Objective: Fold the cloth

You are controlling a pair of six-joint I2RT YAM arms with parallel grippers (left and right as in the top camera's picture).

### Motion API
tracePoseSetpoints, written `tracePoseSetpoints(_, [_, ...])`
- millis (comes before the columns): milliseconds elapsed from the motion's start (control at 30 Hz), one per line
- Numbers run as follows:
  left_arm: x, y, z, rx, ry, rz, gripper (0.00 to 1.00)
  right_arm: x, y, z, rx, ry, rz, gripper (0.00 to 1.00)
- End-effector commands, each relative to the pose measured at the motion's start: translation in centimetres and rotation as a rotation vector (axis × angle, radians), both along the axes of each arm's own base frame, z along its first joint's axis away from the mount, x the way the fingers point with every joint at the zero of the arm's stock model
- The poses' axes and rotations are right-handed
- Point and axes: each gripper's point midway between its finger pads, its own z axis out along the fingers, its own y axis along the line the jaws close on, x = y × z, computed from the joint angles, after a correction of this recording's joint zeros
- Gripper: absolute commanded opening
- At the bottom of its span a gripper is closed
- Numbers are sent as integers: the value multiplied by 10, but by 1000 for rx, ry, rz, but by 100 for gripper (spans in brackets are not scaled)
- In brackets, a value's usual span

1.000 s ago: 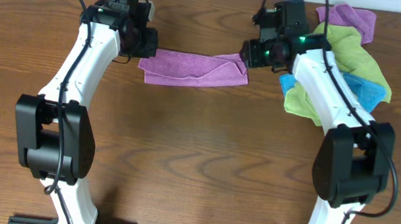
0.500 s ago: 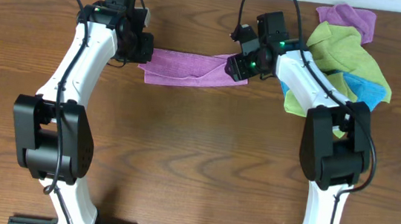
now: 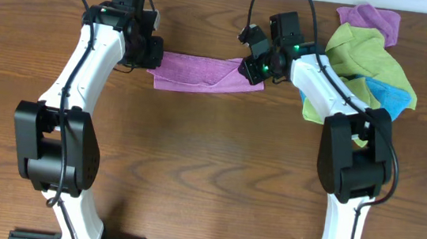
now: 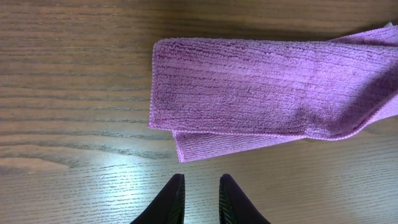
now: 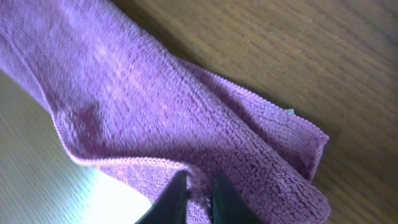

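Observation:
The cloth (image 3: 198, 72) lies as a long lilac strip, folded lengthwise, at the back middle of the wooden table. My left gripper (image 3: 151, 52) hovers just off its left end. In the left wrist view the folded cloth (image 4: 267, 93) has a lower layer sticking out, and the left gripper (image 4: 201, 178) stands narrowly open over bare wood, apart from the cloth. My right gripper (image 3: 252, 69) is at the strip's rumpled right end. In the right wrist view the right gripper (image 5: 198, 180) is shut on a ridge of the cloth (image 5: 155, 106) at its hemmed edge.
A heap of lime-green cloths (image 3: 367, 60) with a blue cloth (image 3: 395, 97) and another purple cloth (image 3: 376, 21) lies at the back right, just behind the right arm. The table's far edge runs along the top of the overhead view.
The right gripper moved left onto the cloth's right end and shut on its edge. The left gripper drew slightly away from the left end and its jaws parted a little.

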Motion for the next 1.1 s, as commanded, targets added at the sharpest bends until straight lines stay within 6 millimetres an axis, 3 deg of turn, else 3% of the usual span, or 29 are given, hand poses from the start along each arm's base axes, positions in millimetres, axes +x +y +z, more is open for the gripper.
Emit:
tracePoseSetpoints(0, [-1,3,-5,13,14,0,20,-3,5,-4,10,12,23,1])
tracePoseSetpoints(300, [-1,3,-5,13,14,0,21,3,-21,-7,-36,29,-49,1])
tracePoseSetpoints(467, [-1,3,-5,13,14,0,21,11,-32,13,-15,0,-90,1])
tracePoseSetpoints(667, [-1,3,-5,13,12,0,21,8,-31,29,-4,-14,-85,1])
tracePoseSetpoints(1067, [-1,3,-5,12,12,-1,22,-6,-33,23,-32,38,-74,1])
